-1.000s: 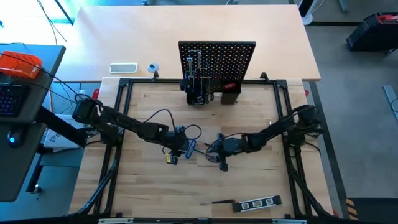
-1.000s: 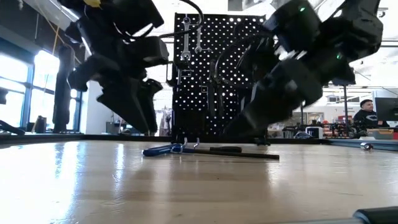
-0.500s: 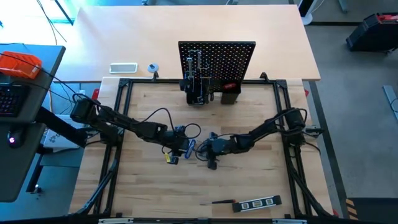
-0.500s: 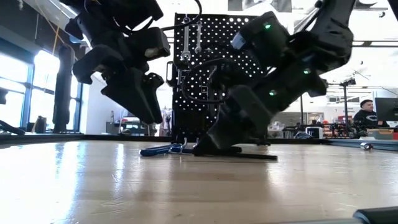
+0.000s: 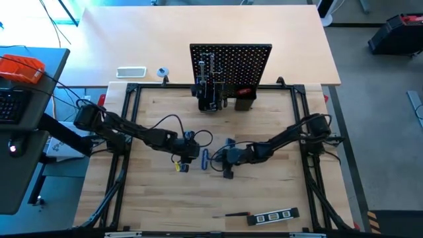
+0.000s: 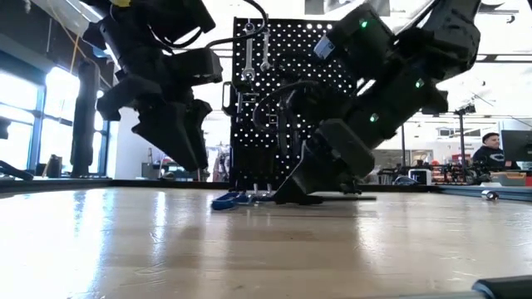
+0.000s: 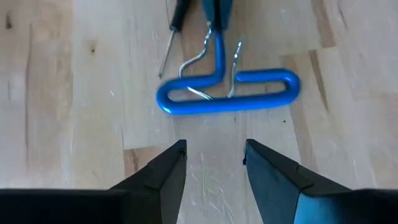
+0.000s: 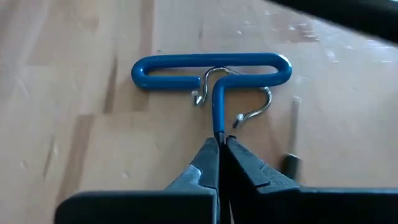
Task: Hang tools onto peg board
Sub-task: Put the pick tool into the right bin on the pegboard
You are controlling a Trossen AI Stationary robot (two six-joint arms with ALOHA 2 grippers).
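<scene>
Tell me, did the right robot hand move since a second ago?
Yes. In the high view the right gripper slid left, away from the table's right frame rail, and is now shut on the blue-handled hex key.

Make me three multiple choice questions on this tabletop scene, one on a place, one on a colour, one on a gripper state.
1. Where is the black perforated peg board?
A. upright at the table's far edge
B. flat between the arms
C. in a gripper

2. What colour is the T-shaped hex key's looped handle?
A. red
B. blue
C. yellow

3. How is the right gripper?
A. wide open
B. out of view
C. shut on the hex key's shaft

Answers: 1 A, the high view shows it standing there. 2 B, both wrist views show blue. 3 C, its fingers pinch the shaft.
</scene>
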